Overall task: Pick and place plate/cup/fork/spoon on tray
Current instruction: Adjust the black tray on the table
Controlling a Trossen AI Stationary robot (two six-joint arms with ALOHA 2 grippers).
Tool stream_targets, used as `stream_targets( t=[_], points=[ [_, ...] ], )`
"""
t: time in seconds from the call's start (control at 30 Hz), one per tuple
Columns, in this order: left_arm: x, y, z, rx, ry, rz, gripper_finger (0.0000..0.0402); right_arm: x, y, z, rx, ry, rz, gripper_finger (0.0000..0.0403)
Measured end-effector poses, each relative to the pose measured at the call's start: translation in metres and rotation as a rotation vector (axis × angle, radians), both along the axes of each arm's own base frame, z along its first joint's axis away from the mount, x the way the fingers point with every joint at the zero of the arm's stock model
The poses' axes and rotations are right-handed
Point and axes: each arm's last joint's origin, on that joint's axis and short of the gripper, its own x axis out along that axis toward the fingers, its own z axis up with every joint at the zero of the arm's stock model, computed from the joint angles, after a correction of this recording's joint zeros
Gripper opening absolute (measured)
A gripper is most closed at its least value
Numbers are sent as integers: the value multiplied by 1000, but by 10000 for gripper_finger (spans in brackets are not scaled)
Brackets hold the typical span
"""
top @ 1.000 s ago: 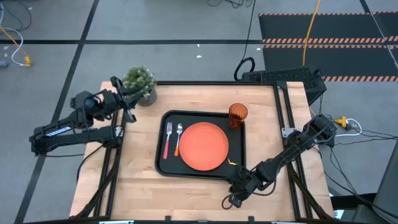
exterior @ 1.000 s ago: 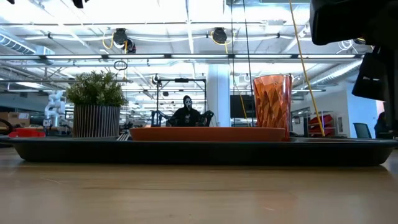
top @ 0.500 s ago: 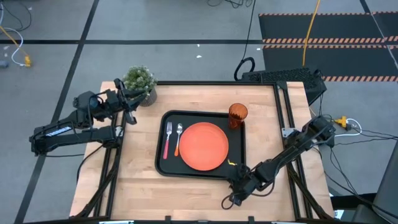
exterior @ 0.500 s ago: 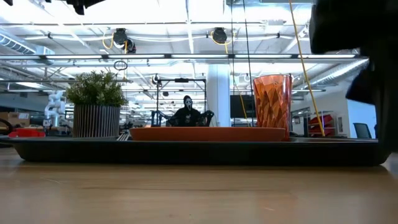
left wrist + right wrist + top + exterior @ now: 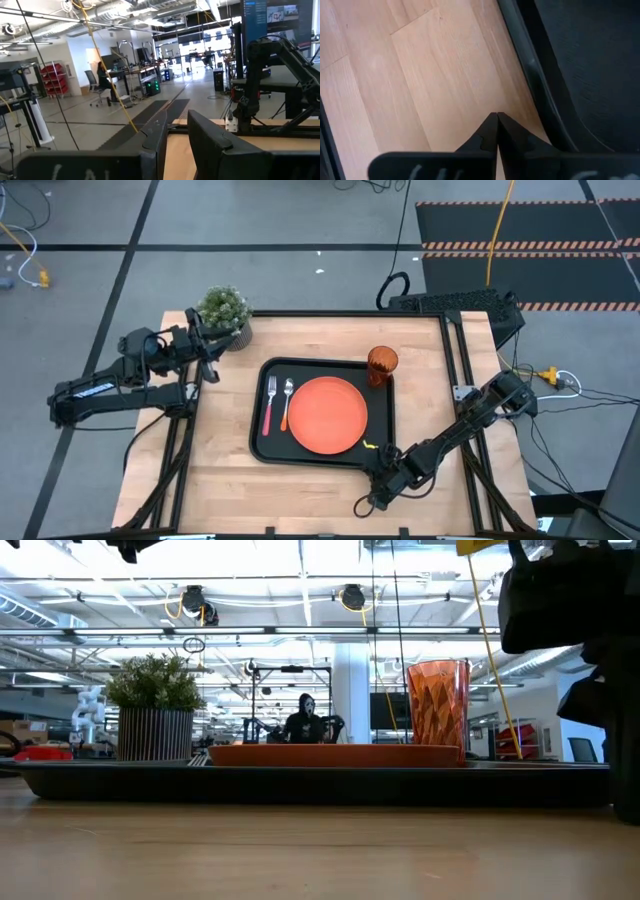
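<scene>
The black tray [image 5: 262,442] lies mid-table. On it rest the round orange plate [image 5: 328,414], the fork [image 5: 268,404] with its pink-red handle, the spoon [image 5: 286,402] with its orange handle, and the amber cup [image 5: 382,364], which stands upright in the far right corner. The cup [image 5: 438,710] and plate [image 5: 335,753] also show in the low view. My left gripper [image 5: 206,346] hovers at the table's far left beside the potted plant, slightly open and empty [image 5: 177,117]. My right gripper [image 5: 376,474] is shut and empty [image 5: 496,116], low over the wood just outside the tray's near right corner.
A potted green plant [image 5: 224,312] stands at the table's far left corner, close to my left gripper. Bare wood lies left, right and in front of the tray. The tray's rim [image 5: 535,75] runs right beside my right fingers. People show in the room behind [image 5: 102,80].
My left gripper has barely moved. The tray and the tableware on it have stayed still.
</scene>
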Motion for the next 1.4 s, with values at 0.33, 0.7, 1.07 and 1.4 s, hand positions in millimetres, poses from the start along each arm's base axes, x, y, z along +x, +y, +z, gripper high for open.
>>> stream_targets(
  t=[0.33, 0.7, 1.07, 1.4],
  points=[
    [0, -1, 0, -1, 0, -6, 81, -2, -5, -1, -59, 14, -15, 0],
    [1, -2, 0, -6, -1, -24, 81, -2, -14, -3, -119, 62, 16, 0],
    [1, -5, 0, -5, 0, -49, 81, -3, -22, -5, -163, 108, 23, 0],
    [2, -5, 0, -3, 1, -48, 81, -6, -29, -5, -216, 157, 81, 0]
  ],
)
